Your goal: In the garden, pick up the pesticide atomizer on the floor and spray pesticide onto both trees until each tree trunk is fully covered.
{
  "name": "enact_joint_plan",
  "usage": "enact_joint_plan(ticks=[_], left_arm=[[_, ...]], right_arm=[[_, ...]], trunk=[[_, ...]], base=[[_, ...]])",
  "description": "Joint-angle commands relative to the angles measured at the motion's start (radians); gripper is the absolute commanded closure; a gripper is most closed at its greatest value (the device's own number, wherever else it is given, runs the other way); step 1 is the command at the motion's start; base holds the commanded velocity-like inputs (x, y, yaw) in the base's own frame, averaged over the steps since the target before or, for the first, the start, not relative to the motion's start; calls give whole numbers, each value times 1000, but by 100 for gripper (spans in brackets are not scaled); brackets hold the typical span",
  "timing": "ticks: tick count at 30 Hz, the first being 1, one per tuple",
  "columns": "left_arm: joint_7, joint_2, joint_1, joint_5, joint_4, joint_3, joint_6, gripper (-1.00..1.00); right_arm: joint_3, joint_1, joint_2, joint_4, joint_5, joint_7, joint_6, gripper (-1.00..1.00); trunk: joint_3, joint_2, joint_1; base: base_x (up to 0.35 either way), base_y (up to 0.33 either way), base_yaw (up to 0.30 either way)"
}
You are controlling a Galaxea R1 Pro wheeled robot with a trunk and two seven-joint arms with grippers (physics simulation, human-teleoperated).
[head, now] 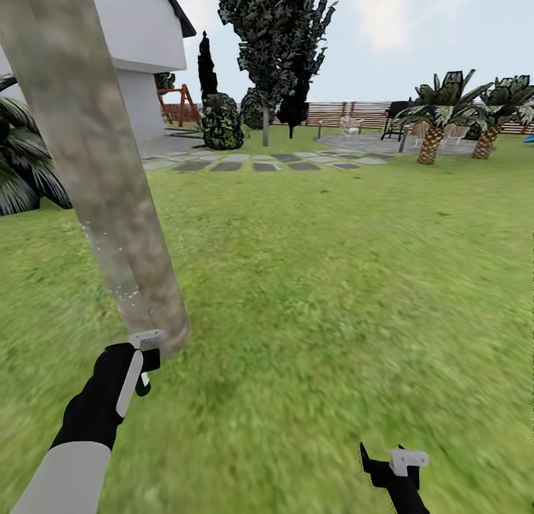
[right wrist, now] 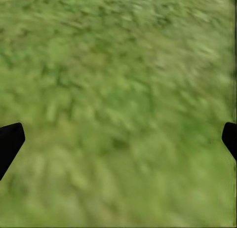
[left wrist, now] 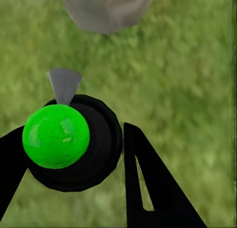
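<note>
A white house point(head: 141, 47), stepping stones point(head: 252, 162), a slatted fence point(head: 356, 113) and palms point(head: 434, 121) are seen under a pale, cloudy sky point(head: 415, 32).

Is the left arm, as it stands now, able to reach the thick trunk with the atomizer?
Probably yes. The left hand holds the atomizer right beside the trunk base, with just grass between them.

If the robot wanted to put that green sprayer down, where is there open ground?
Open lawn stretches between the pale tree trunk and the stepping stones, and right above the open right gripper. It is crowded only by the trunk's foot, where the left gripper holds the atomizer close to the bark.
</note>
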Motion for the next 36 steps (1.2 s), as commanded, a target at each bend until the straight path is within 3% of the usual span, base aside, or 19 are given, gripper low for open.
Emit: enact_joint_plan(ticks=[1, 7, 30, 36], left_arm=[[0, 0, 0, -1, 0, 0, 0, 100], [0, 0, 0, 0, 0, 0, 0, 100], [0, 0, 0, -1, 0, 0, 0, 100], [0, 0, 0, -1, 0, 0, 0, 100]], right_arm=[[0, 0, 0, 0, 0, 0, 0, -100], [0, 0, 1, 0, 0, 0, 0, -100], [0, 0, 0, 0, 0, 0, 0, -100], [-1, 4, -4, 0, 0, 0, 0, -100]], trunk=[[0, 0, 0], [0, 0, 0], [0, 0, 0], [0, 0, 0]], base=[[93, -273, 0], [93, -273, 5], [93, -273, 271], [93, -273, 48]])
